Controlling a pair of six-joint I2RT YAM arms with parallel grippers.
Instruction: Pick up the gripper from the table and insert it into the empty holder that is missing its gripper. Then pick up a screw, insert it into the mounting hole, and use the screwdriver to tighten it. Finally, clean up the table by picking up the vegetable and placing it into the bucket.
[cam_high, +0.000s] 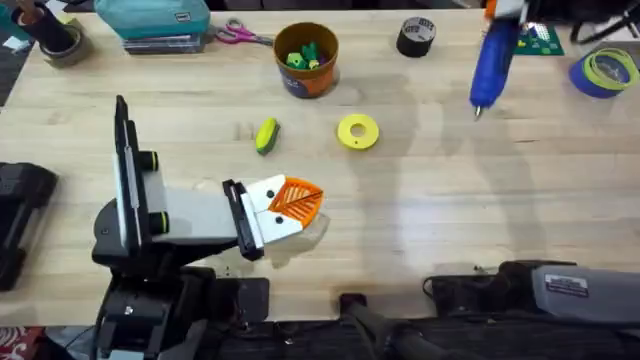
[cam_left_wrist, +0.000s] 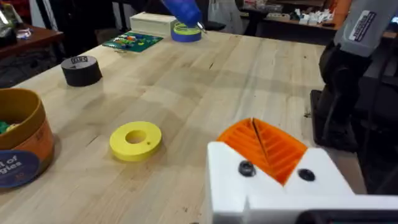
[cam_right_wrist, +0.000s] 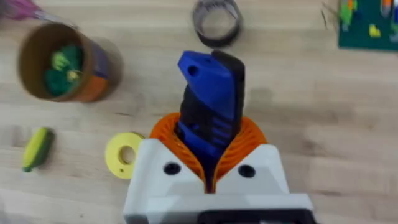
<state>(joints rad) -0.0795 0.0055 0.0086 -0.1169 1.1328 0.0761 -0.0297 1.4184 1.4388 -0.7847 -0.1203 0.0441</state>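
Lab/workshop: wood bench (cam_high: 450, 210), tape rolls (cam_high: 416, 36), circuit board (cam_left_wrist: 131, 40).

Your light wood table (cam_high: 420, 220) carries the vegetable (cam_high: 266, 135) near centre, a yellow ring (cam_high: 358, 131) at its three o'clock, the bucket (cam_high: 306, 59) at twelve, black tape roll (cam_high: 416, 37) toward one, scissors (cam_high: 238, 34) toward eleven.

Blue screwdriver (cam_high: 493, 55), yellow-green vegetable (cam_high: 266, 135), orange-brown bucket (cam_high: 307, 60), yellow ring (cam_high: 358, 132).
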